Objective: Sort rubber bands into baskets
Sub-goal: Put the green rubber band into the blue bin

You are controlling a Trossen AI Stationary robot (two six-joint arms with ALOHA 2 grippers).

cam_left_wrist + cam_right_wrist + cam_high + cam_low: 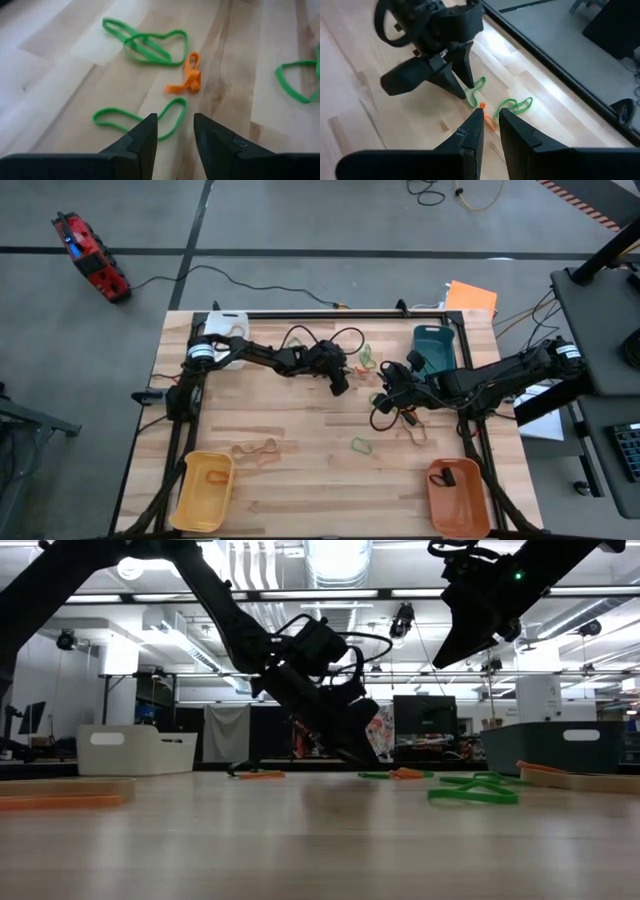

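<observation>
Rubber bands lie loose on the wooden table: green ones [150, 42], [360, 445], a twisted orange one [190, 80] and tan ones [255, 450]. My left gripper [175, 122] is low over the table's middle, open. Its fingertips stand on either side of one end of a green band [135, 120] that lies flat. My right gripper [491, 119] hangs higher, just right of it, with a narrow gap and nothing between the fingers. The baskets stand at the corners: white [228, 328], teal [435, 345], yellow [205, 492] and orange [458, 500]. My left gripper slants down from the table's left toward the green band's looped end [175, 107], which lies on the wood between and just ahead of the fingertips. Whether a fingertip [149, 125] touches the band I cannot tell.
The yellow basket holds an orange band [215, 477] and the orange basket a black one [446, 477]. Black cables [320, 340] loop over the left arm. More green bands [295, 80] lie toward the teal basket. Bare wood spreads along the near edge between the two near baskets.
</observation>
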